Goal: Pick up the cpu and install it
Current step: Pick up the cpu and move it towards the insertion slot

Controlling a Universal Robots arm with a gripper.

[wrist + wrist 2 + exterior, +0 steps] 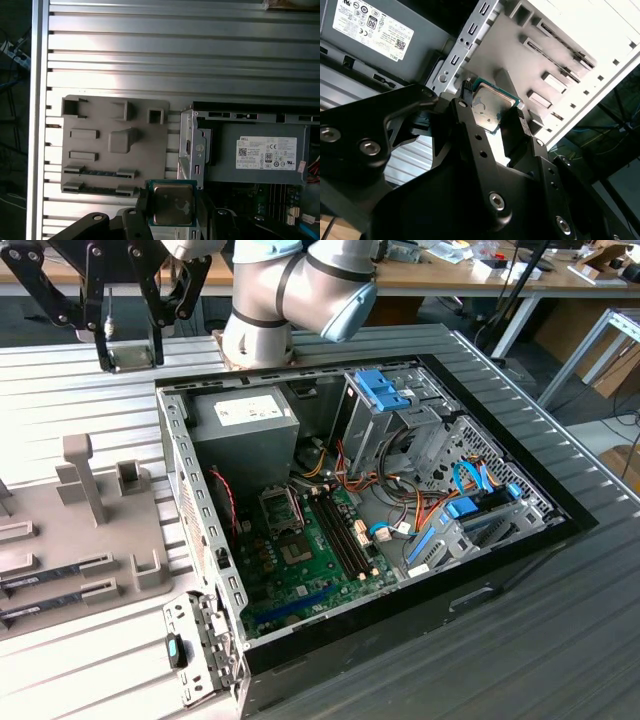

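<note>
Second wrist view: gripper (492,105) is clamped on the cpu (491,110), fingers on two opposite edges. The chip is square, so it has no long axis; its silver lid faces the camera. First wrist view: held in the air near the case (197,150) corner, between the grey fixture tray (100,170) and the power supply (225,155).

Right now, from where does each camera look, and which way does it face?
Exterior view: off the arm, looking down into the computer case; the arm shows.
First wrist view: on the wrist, looking down at the table and grey tray; the tool shows, gripping the cpu.
Second wrist view: on the wrist, looking along the tool at the cpu.
Shared: both wrist views show cpu, tray, power supply.
</note>
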